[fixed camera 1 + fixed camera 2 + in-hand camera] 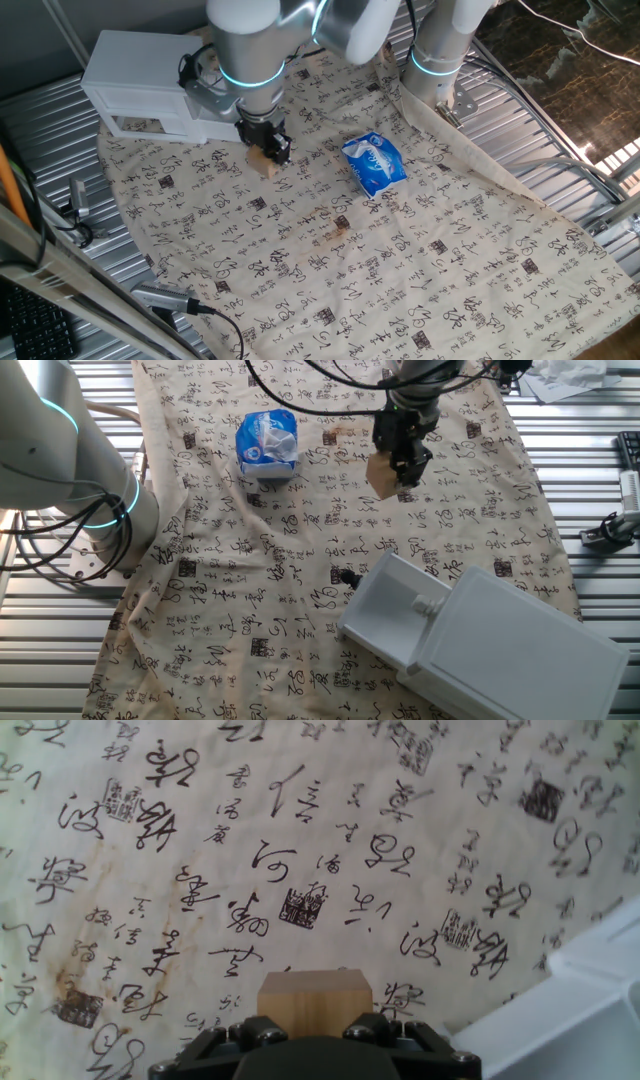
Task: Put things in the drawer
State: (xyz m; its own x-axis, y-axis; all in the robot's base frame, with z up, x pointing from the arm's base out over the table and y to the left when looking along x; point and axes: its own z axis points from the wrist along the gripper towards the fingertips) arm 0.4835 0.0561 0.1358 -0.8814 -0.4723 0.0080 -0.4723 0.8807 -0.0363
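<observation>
- Hand view: the gripper (315, 1035) is clamped on the wooden block (315, 1002), held above the printed cloth (250, 870).
- Other fixed view: the white drawer (385, 618) stands pulled out of its cabinet (530, 650), its tray apparently holding nothing.
- A blue packet (267, 442) lies on the cloth, well apart from the drawer.
</observation>
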